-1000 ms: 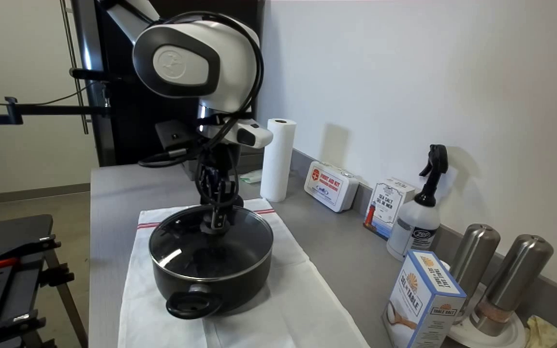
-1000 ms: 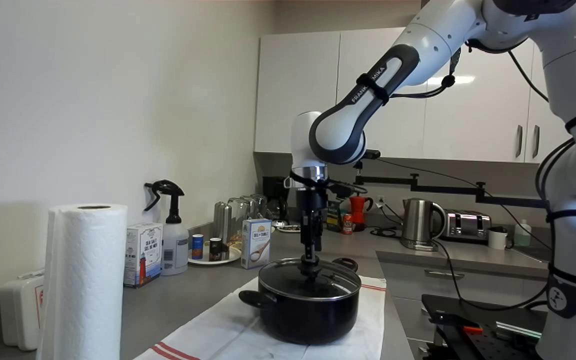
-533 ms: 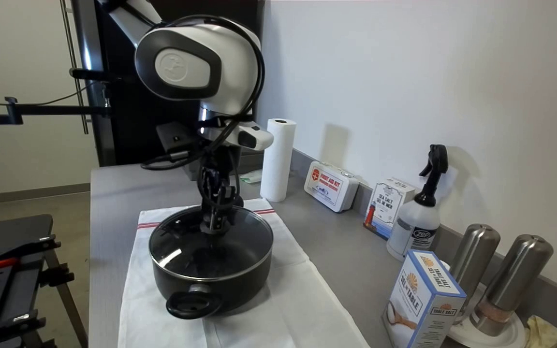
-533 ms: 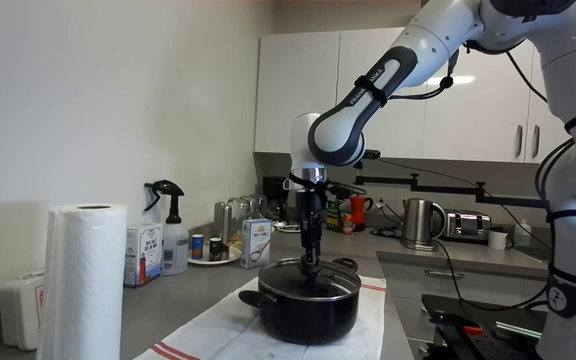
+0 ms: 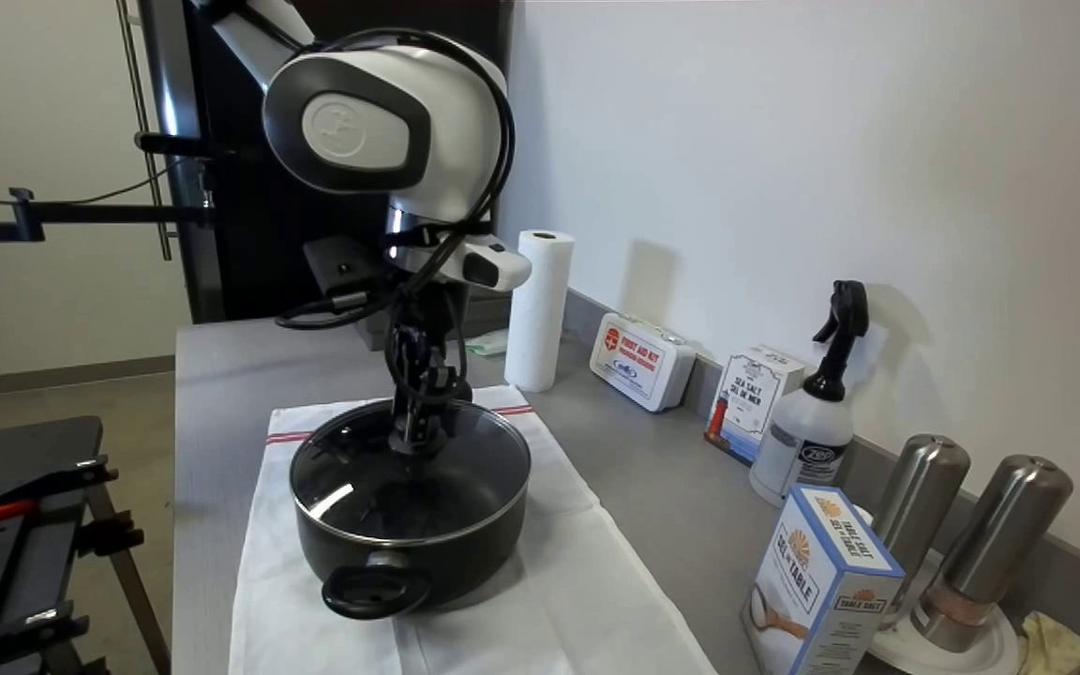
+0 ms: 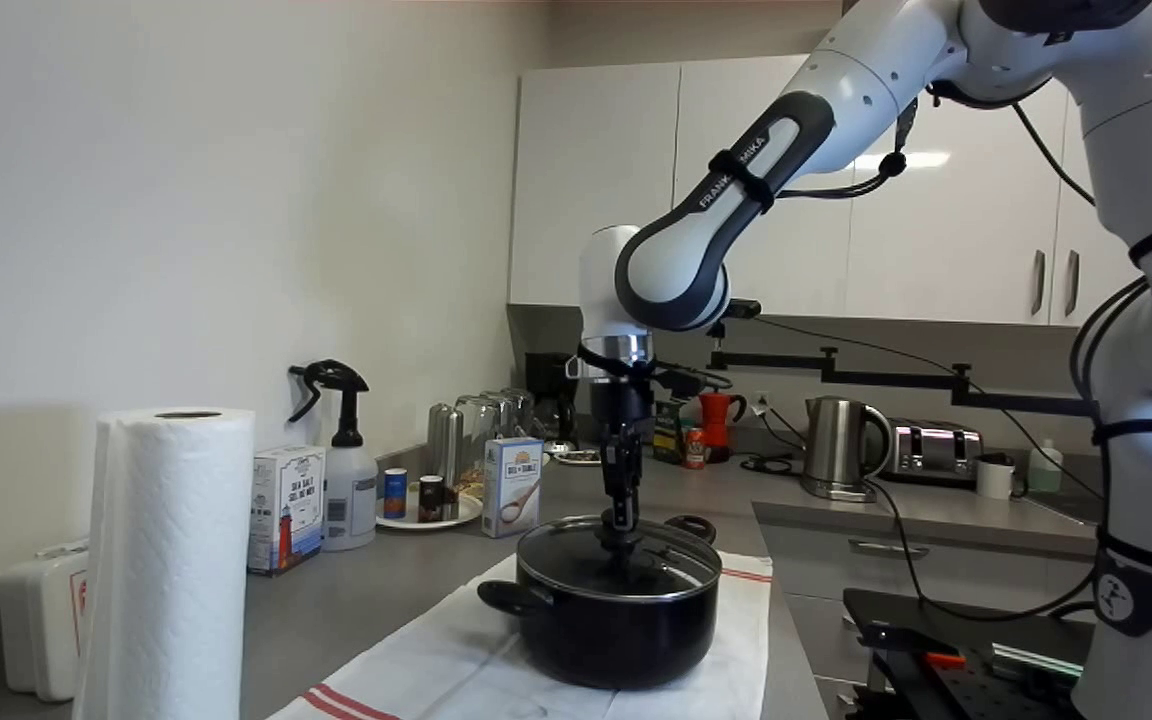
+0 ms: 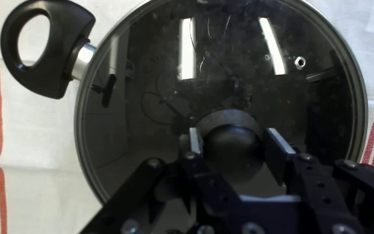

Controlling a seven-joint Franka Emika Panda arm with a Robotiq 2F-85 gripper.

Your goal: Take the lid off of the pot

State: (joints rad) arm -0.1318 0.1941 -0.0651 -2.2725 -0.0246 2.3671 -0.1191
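Wrist view, far left: white cloth (image 7: 37,136) with red stripes, laid over the counter (image 5: 671,487). Next along, a black loop handle (image 7: 65,42); 2 such show in an exterior view, where the pot (image 6: 621,640) stands on the cloth. Wrong place to take hold: pulling there would move the pot, not free its cover.

Then the lid (image 7: 221,87), dark, see-through, edged by a thin metal rim (image 7: 79,123). Seated on the pot, about level, no gap seen beneath it; task not yet done. Probably glass: stiff, slick, moderate weight, breakable. Rim looks a poor hold, little to pinch.

Right of middle: gripper (image 7: 234,138), fingers (image 7: 196,139) spaced narrow, 1 each side of the black knob (image 7: 234,152), no clear gap. Reads as a hold on the knob; how hard they press, no telling. Best spot for it: central, so the load should hang balanced. Knob is round and smooth, likely hard plastic; may slip or let the lid swivel under a light grip. Slow, straight lift advised; a tilt could catch or chip the edge.

Farther right: small metal-ringed fitting (image 7: 300,62) in the lid, probably a vent. Nothing to grasp; suction therefore unlikely to resist.
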